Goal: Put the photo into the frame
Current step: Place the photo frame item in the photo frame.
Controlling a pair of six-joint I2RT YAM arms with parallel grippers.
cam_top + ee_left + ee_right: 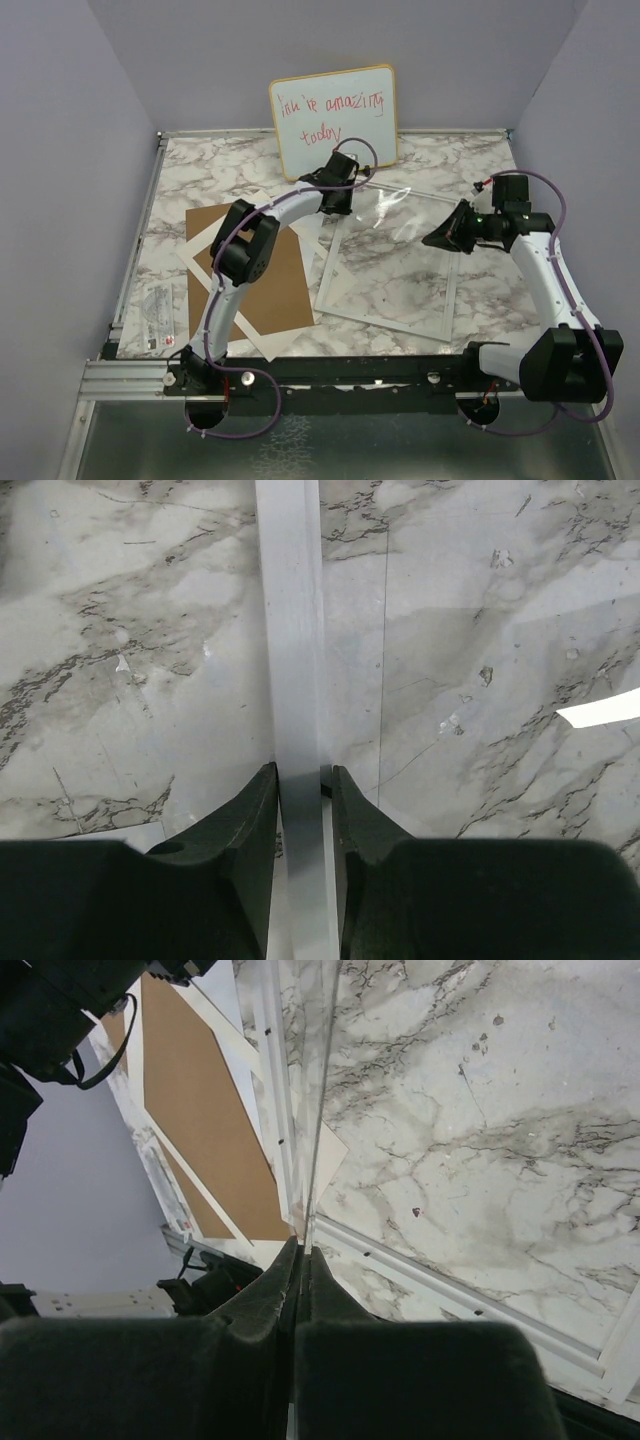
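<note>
The frame (385,318) lies flat mid-table, a thin white rim around marble that shows through. My left gripper (350,200) is at its far left corner. In the left wrist view, the left gripper (300,770) is shut on the white rim (290,630), which runs straight up between the fingers. My right gripper (432,240) is shut on the edge of a clear pane (400,215) held tilted above the frame. In the right wrist view, that pane (325,1080) shows edge-on above the shut right gripper (303,1245), with the rim (450,1295) below. I cannot make out the photo.
A brown backing board (285,290) lies left of the frame under a white mat (262,345). A whiteboard (330,115) with red writing leans on the back wall. A small greyish sheet (155,315) with a red mark sits at the near left corner.
</note>
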